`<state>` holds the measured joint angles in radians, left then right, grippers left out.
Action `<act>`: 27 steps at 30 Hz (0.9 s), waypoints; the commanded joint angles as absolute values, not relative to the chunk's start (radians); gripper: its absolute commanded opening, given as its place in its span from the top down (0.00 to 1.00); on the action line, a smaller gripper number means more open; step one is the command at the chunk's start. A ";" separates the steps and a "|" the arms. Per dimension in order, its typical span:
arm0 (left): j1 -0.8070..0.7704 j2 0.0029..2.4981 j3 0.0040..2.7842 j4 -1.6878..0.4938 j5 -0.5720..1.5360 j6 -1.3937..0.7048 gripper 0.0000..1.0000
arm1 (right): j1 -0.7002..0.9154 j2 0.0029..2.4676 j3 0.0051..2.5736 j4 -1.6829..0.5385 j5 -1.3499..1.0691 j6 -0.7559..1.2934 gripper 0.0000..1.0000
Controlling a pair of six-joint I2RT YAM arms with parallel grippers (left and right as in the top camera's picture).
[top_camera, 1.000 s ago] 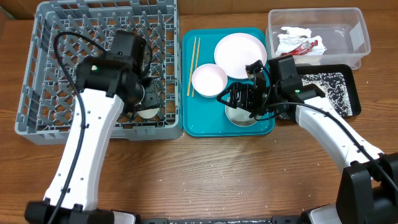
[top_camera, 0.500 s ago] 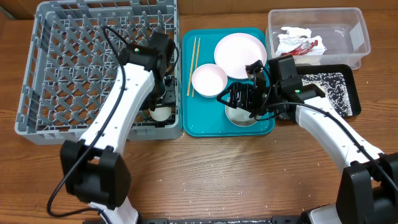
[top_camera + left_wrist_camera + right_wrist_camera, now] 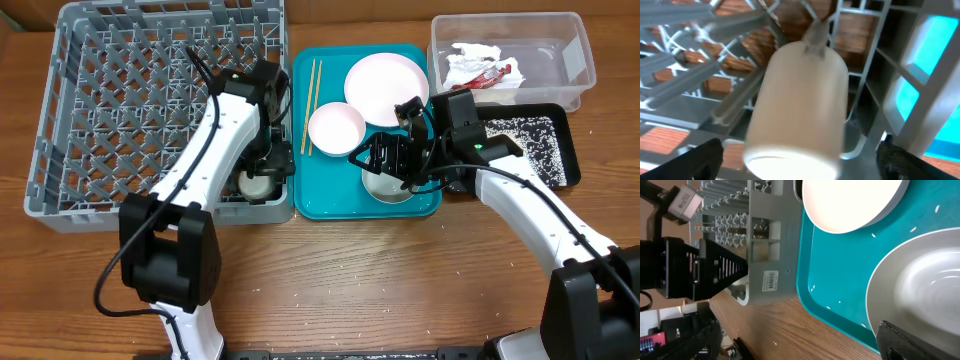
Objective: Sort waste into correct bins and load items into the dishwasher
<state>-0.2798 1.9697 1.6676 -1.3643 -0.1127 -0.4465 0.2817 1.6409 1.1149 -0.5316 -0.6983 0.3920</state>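
Observation:
The small white cup rests among the pegs in the front right corner of the grey dishwasher rack, its mouth toward the left wrist camera. My left gripper is open, with a finger on each side of the cup and a gap to both. My right gripper hangs open over the teal tray, just above a white bowl, holding nothing. On that tray also lie a second white bowl, the pink plate and the chopsticks.
The clear tub at the back right holds a red wrapper with white tissue. The black tray beside it carries rice grains. In the right wrist view, bare wood lies between the fingers, with the teal tray's edge close by.
My left gripper carried the cup right to the rack's front right corner, then opened off it. The right arm has not moved.

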 commanded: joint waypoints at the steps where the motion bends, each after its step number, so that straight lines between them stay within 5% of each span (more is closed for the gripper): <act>1: -0.281 1.965 1.764 -1.415 -0.112 -0.459 0.00 | 0.282 1.633 1.113 -0.526 -0.688 0.385 0.00; 10: -0.279 1.862 2.065 -1.687 -0.111 -0.496 0.01 | 0.282 1.633 1.113 -0.526 -0.688 0.385 0.00; 27: -0.282 1.489 2.072 -1.689 0.072 -0.493 0.01 | 0.282 1.633 1.113 -0.527 -0.688 0.385 0.00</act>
<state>-0.2802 1.4975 2.0579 -1.6878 0.0418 -0.4950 0.2813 1.6409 1.1149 -0.5304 -0.6979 0.3920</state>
